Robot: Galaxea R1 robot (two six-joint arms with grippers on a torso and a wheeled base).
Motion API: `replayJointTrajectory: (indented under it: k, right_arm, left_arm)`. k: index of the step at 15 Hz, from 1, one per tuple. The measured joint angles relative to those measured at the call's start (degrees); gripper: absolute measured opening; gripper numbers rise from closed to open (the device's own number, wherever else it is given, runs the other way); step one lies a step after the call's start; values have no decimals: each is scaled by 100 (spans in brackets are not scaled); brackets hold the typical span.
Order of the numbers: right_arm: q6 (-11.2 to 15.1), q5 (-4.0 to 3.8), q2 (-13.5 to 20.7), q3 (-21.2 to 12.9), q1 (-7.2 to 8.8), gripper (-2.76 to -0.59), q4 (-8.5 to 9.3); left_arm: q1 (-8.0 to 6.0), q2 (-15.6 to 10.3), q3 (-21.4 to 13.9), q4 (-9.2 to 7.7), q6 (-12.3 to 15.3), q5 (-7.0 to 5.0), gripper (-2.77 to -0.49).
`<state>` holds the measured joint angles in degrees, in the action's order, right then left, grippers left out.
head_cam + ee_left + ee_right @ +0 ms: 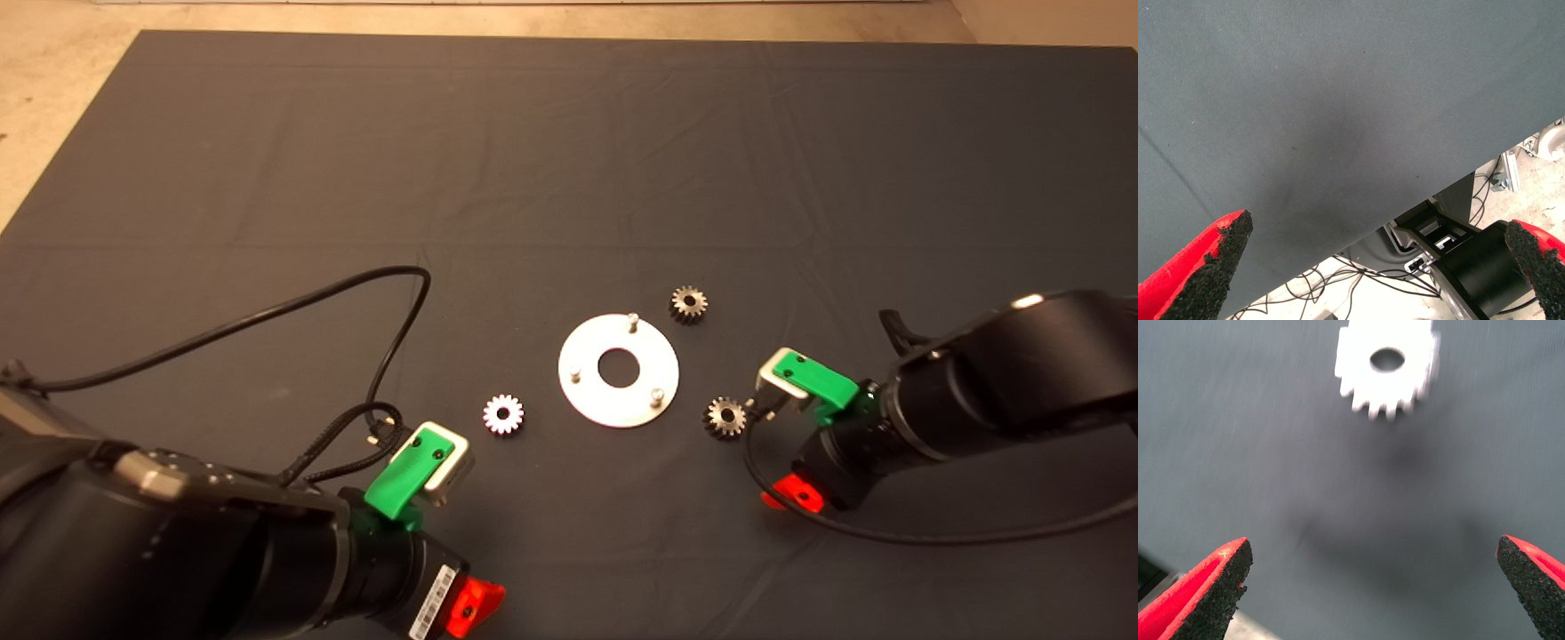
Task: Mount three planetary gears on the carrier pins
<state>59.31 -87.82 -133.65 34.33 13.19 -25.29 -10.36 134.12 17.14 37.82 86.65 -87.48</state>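
Right pincer [1371, 587], fingers spread wide, closes on the dark gear [725, 417] beside the carrier disc [619, 370]; next, straddle and pinch it. Left pincer [1371, 267], also spread, is parked.

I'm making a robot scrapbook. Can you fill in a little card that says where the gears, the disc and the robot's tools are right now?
Disc: silver carrier disc flat on the dark mat, its three carrier pins all bare
Bright gear: silvery gear on the mat, left of the disc
Dark gears: one dark gear beyond the disc's right side, another dark gear at its lower right
Gears installed: none
Left tool: left tool open, empty, low at the near left
Right tool: right tool open, empty, beside the lower-right gear
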Motion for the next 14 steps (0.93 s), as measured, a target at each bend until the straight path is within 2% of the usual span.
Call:
replayJointTrajectory:
  k: [3, 6, 14]
  right_arm:
    - [-193, 1, -283, 338, 0, -63, -62]
    - [-254, 0, -512, 566, 0, -63, -88]
    - [-532, 10, -700, 888, -1, -63, -475]
  left_arm:
    - [0, 0, 0, 0, 1, 0, -51]
    - [-2, -2, 0, 0, 6, 0, -51]
    - [-1, -17, -2, 1, 9, 0, -51]
